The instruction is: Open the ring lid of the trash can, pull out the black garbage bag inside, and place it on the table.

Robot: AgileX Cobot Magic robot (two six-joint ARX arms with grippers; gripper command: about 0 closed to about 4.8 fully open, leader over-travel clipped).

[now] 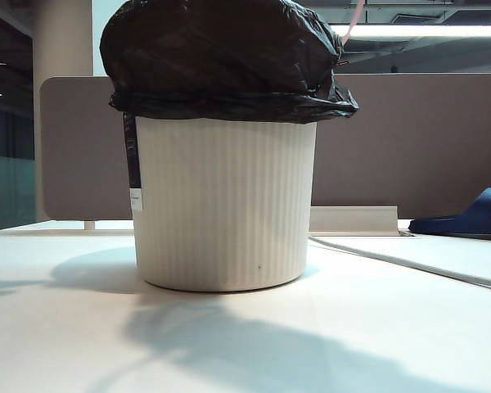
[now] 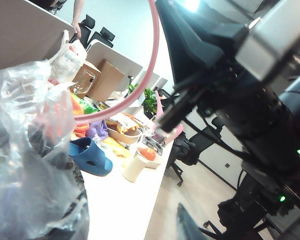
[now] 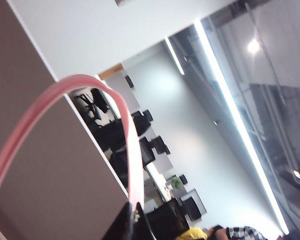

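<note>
bright ceiling strip lights (image 3: pixel 230 100) overexpose the wrist views; soft shadows cross the smooth white tabletop (image 1: pixel 65 344); the crinkled plastic close to the left wrist camera is blurred.

Clearly an open-plan office. Along the far edge of the white table (image 1: pixel 57 327), a grey-brown partition panel (image 1: pixel 417 139) of the kind used between desks. Behind it, rows of black office chairs (image 3: pixel 150 147) on wheels and more partitioned desks. Overhead, long strip lights (image 3: pixel 230 105) on an open ceiling. Further off, a green potted plant (image 2: pixel 149 102) and some people sitting.
</note>
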